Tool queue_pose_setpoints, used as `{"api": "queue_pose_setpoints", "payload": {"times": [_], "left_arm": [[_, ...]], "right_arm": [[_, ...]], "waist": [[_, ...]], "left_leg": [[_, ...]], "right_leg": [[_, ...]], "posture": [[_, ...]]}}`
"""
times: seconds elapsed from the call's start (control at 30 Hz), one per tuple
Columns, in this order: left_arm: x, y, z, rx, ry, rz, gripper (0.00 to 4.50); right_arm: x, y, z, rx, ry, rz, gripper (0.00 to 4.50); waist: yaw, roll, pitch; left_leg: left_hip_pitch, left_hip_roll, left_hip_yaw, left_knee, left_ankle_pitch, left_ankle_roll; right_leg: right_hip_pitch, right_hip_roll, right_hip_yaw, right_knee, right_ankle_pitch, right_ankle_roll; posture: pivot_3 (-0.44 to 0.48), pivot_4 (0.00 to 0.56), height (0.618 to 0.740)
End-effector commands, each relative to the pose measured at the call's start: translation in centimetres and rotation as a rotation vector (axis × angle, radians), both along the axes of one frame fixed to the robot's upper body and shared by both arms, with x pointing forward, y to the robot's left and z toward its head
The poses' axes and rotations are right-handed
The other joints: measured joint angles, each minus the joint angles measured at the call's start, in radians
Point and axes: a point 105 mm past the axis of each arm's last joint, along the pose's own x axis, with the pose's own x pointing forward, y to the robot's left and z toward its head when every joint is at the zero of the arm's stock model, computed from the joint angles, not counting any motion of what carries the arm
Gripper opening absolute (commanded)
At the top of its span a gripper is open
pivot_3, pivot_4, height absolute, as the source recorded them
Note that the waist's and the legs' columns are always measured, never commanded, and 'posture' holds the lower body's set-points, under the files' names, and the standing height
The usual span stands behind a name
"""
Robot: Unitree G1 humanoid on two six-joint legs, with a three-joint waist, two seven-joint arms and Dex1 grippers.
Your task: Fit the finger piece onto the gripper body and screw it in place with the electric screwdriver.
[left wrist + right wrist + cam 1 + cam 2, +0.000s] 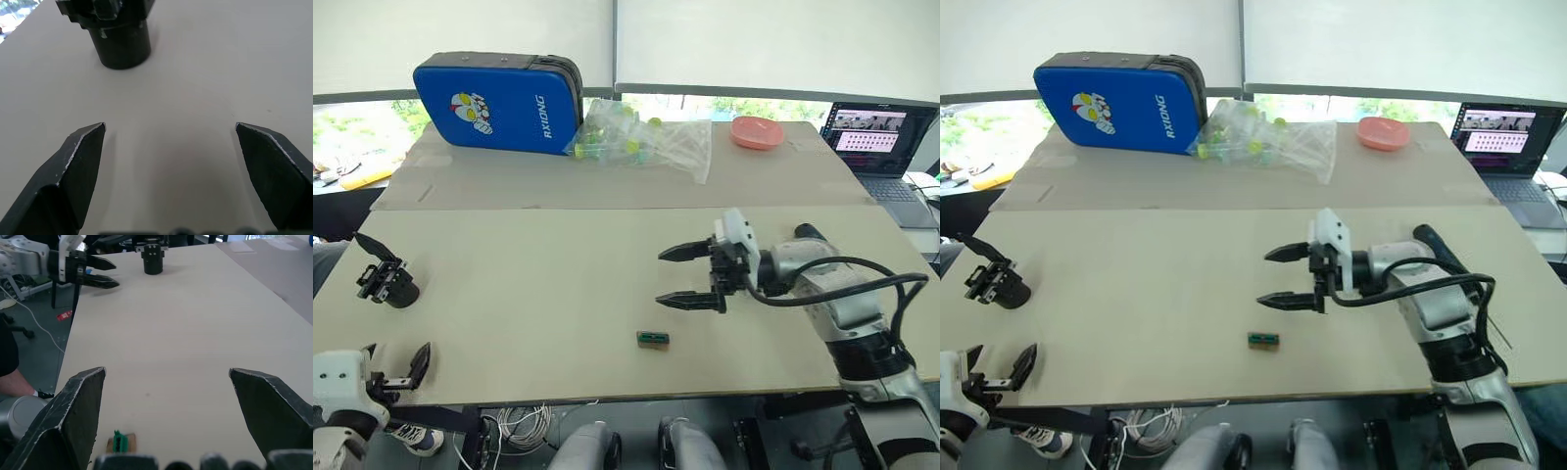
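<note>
We see the right gripper [689, 277] at centre-right of the frame, fingers spread wide, nothing between them, above the beige table [538, 304]. Small green-and-black block [653, 339] lies just below it. Left gripper [399, 367] at lower left, fingers also apart & empty. Gripper body [384, 279] sits at the table's left edge, pointed finger sticking up, near the left gripper. Blue case [499, 101], plastic bag [641, 137], pink bowl [756, 131] & laptop [879, 147] along the top.

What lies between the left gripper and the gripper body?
Nothing: bare table between the left gripper and the gripper body, as the left wrist view shows.
</note>
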Motion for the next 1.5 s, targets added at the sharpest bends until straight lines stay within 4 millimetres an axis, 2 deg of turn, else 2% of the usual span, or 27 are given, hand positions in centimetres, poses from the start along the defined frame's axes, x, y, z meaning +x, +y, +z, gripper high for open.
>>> {"api": "queue_pose_setpoints", "payload": {"times": [0.03, 0.13, 0.33, 0.57, 0.93, 1.03, 1.13, 1.23, 1.37, 1.43, 1.5], "left_arm": [[0.5, 2.1, 1.3, 0.01, -0.04, 0.058, 4.5], [1.6, 3.0, 1.4, 0.03, -0.036, 0.042, 4.5], [4.0, 3.2, 2.0, -0.002, -0.072, 0.03, 4.5], [5.1, 4.1, 2.5, 0.025, -0.065, 0.041, 4.5], [7.4, 4.3, 1.5, -0.066, -0.046, 0.059, 4.5], [7.5, 4.7, 1.3, -0.142, -0.069, 0.089, 3.71], [7.7, 4.5, 1.5, -0.083, -0.044, 0.057, 2.33], [7.7, 3.6, 1.4, -0.016, -0.02, 0.003, 2.34], [7.8, 1.1, 2.4, -0.025, -0.077, -0.04, 2.34], [8.0, -1.5, 2.4, -0.054, -0.079, -0.113, 2.34], [8.3, -4.6, 2.6, -0.095, -0.075, -0.206, 2.34]], "right_arm": [[0.1, 0.8, 1.2, 0.024, -0.045, 0.011, 4.46], [-0.1, 1.0, 1.2, 0.024, -0.051, 0.022, 4.46], [-0.7, 1.2, 1.7, 0.043, -0.047, 0.024, 4.46], [-1.1, 1.0, 1.6, 0.051, -0.049, 0.003, 4.46], [-0.4, 0.1, 2.7, 0.077, -0.045, -0.059, 4.46], [-0.8, 0.2, 3.1, 0.097, -0.037, -0.039, 4.5], [-0.7, 0.1, 3.2, 0.089, -0.046, -0.037, 4.5], [-0.7, 0.0, 3.0, 0.07, -0.055, -0.03, 4.5], [-0.9, -0.3, 2.7, 0.06, -0.059, -0.032, 4.5], [-2.3, -0.8, 2.1, 0.036, 0.036, 0.031, 4.5], [-2.5, -1.2, 2.0, 0.019, -0.009, 0.012, 4.5]], "waist": [[-0.003, -0.001, 0.0], [-0.004, -0.001, -0.001], [-0.006, -0.001, -0.001], [-0.008, -0.001, -0.001], [-0.007, -0.002, -0.001], [-0.008, -0.002, -0.001], [-0.009, -0.002, -0.001], [-0.011, -0.002, -0.001], [-0.014, -0.002, -0.001], [-0.004, -0.002, -0.001], [0.001, -0.002, -0.001]], "left_leg": [[0.0, -0.001, 0.0, 0.0, 0.0, 0.0], [0.0, -0.001, 0.0, 0.0, 0.002, -0.008], [0.0, -0.001, 0.0, 0.0, 0.001, -0.01], [0.0, -0.001, 0.0, 0.0, 0.002, -0.01], [0.0, -0.001, 0.0, 0.0, 0.002, -0.011], [0.0, -0.001, 0.0, 0.0, 0.002, -0.011], [0.0, -0.001, 0.0, -0.001, 0.002, -0.011], [0.0, -0.001, 0.0, 0.0, 0.002, -0.011], [0.0, -0.002, 0.0, 0.0, 0.001, -0.01], [0.0, -0.002, 0.0, 0.0, 0.001, -0.009], [-0.001, -0.002, -0.001, 0.0, 0.0, -0.007]], "right_leg": [[0.0, 0.0, 0.0, 0.0, 0.0, 0.0], [-0.001, 0.0, -0.001, 0.001, 0.0, 0.0], [-0.001, 0.0, -0.002, 0.001, 0.0, 0.0], [-0.001, 0.0, -0.001, 0.002, 0.0, 0.0], [0.0, 0.0, -0.002, 0.002, 0.001, 0.0], [0.0, 0.0, -0.002, 0.003, 0.001, 0.0], [0.0, 0.0, -0.002, 0.003, 0.001, 0.0], [0.0, 0.0, -0.002, 0.003, 0.001, 0.0], [0.0, -0.001, -0.002, 0.002, 0.001, 0.0], [0.0, -0.001, -0.003, 0.001, 0.001, 0.0], [0.0, -0.002, -0.003, 0.001, 0.001, 0.0]], "posture": [[0.0, 0.15, 0.74], [0.0, 0.15, 0.74], [0.0, 0.15, 0.74], [0.0, 0.15, 0.74], [0.0, 0.15, 0.74], [0.0, 0.15, 0.74], [0.0, 0.15, 0.74], [0.0, 0.15, 0.74], [0.0, 0.15, 0.74], [0.0, 0.15, 0.74], [0.0, 0.15, 0.74]]}}
